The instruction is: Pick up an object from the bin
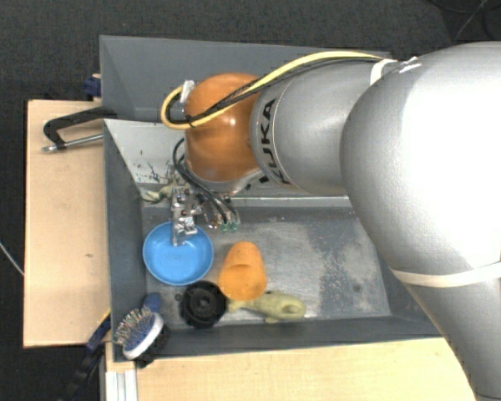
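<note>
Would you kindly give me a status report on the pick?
Claw low over blue round dish, left side of bin. Grip not confirmed. Orange lump and black round piece close beside it.

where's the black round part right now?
Camera view, lower left of the bin: the black round part sits just below the blue dish, left of the orange cup.

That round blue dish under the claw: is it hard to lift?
The blue dish looks thin and plastic, so it is probably light and stiff. Its smooth rim may slip from the gripper. Sitting flat, it seems unlikely to roll.
</note>
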Motion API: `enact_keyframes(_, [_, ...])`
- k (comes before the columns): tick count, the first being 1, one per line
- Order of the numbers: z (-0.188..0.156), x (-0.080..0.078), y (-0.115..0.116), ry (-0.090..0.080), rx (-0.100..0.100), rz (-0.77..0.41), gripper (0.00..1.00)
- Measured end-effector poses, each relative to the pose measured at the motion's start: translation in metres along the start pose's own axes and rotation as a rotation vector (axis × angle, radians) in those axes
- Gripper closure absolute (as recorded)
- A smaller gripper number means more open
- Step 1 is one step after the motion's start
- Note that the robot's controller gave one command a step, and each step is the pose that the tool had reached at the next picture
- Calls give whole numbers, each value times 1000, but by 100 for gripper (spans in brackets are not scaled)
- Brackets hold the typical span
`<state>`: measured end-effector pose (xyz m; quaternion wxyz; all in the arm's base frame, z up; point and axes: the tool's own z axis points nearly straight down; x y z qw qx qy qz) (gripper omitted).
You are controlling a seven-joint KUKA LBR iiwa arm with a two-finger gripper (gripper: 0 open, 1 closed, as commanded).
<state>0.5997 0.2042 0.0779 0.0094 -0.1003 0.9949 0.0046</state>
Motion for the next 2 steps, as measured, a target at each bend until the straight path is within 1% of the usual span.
enact_keyframes(1, [-83,23,12,9,1,-556,100])
enact_keyframes(2, [-174,17,10,4,3,-516,100])
